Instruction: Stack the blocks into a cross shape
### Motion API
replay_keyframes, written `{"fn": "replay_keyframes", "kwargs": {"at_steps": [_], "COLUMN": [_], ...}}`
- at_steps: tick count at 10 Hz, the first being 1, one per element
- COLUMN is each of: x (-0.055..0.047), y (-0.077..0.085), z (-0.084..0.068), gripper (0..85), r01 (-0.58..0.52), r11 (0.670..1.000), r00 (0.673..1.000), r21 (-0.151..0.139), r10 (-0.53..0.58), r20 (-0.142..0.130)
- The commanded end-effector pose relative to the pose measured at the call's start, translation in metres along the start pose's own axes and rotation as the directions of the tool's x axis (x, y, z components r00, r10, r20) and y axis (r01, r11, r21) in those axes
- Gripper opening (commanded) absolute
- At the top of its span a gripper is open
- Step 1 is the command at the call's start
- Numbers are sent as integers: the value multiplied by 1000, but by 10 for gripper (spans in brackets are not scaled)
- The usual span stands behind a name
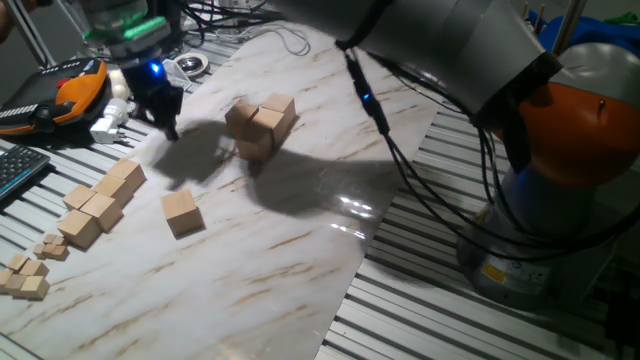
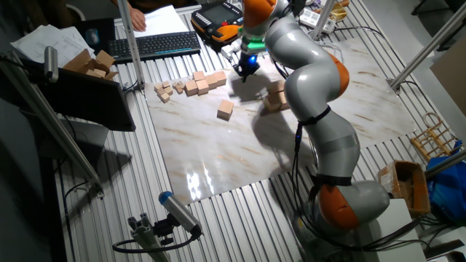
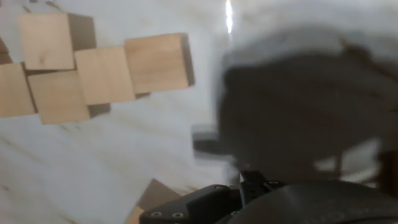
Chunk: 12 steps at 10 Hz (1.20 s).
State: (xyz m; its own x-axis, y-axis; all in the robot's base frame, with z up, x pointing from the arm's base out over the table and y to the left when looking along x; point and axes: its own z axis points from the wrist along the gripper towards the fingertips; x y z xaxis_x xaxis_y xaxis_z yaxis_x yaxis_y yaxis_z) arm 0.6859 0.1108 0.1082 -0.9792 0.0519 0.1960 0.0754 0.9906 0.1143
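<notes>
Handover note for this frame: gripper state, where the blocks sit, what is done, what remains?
Gripper: hangs over the marble board, holds nothing visible; it is shut.
Blocks: a cluster of cubes grouped mid-board, some stacked; the exact count is unclear. One loose block lies apart, nearer the joined row.
Done: cross partly built.
Left: probably fetch the loose block and finish the cross.

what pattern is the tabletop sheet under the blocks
White marble with tan veins, clearest in the one fixed view.

Grey-and-orange arm (image 2: 313,80) with black cables, green light ring, black fingers (image 1: 168,124).
</notes>
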Motion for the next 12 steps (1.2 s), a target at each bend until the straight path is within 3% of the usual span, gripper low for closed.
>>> {"fn": "replay_keyframes", "kwargs": {"at_steps": [1, 2, 5, 8, 10, 12], "x": [4, 5, 10, 17, 18, 18], "y": [27, 30, 36, 42, 44, 44], "z": [7, 9, 13, 19, 19, 19], "gripper": [0, 0, 0, 0, 0, 0], "r01": [-7, -16, -49, -82, -100, -106], "r11": [1000, 1000, 997, 993, 990, 990], "r00": [1000, 1000, 999, 995, 993, 992], "r21": [-5, -9, -55, -80, -101, -94], "r10": [7, 16, 50, 86, 105, 111], "r20": [3, 8, 20, 54, 51, 54]}}
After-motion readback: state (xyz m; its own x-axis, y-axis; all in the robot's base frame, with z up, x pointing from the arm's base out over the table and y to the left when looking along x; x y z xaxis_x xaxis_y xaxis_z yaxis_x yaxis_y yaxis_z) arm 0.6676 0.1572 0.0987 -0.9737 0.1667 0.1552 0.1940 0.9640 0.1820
